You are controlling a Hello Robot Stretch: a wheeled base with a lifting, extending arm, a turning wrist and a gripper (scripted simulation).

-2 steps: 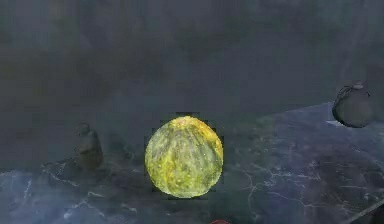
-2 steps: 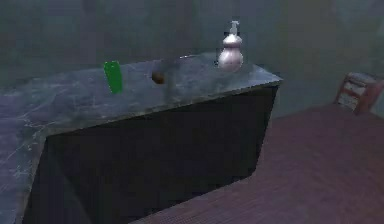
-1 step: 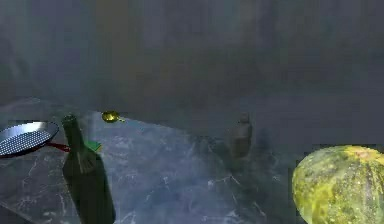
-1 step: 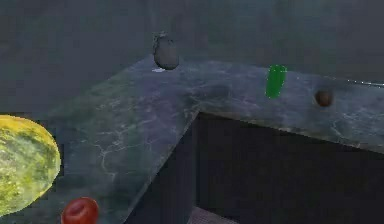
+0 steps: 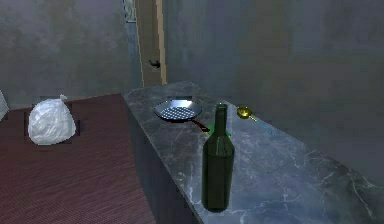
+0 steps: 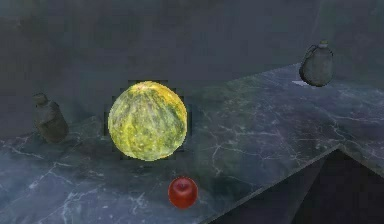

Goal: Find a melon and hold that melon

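Find: judging done, melon (image 6: 147, 121) is showing large against the marble counter (image 6: 270, 130), just beyond a small red ball (image 6: 182, 191) | Hold: judging this step is remaining to be done | Gripper: apart or together, cannot tell

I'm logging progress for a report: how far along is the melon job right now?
Done: the finding looks complete, since a yellow-green melon shows large in the arm side view, by the dark marble counter and just above a small red round thing. In hand: the robot stands alongside that counter, with the melon on its reaching side. Left: the hold itself, which these pictures do not confirm.
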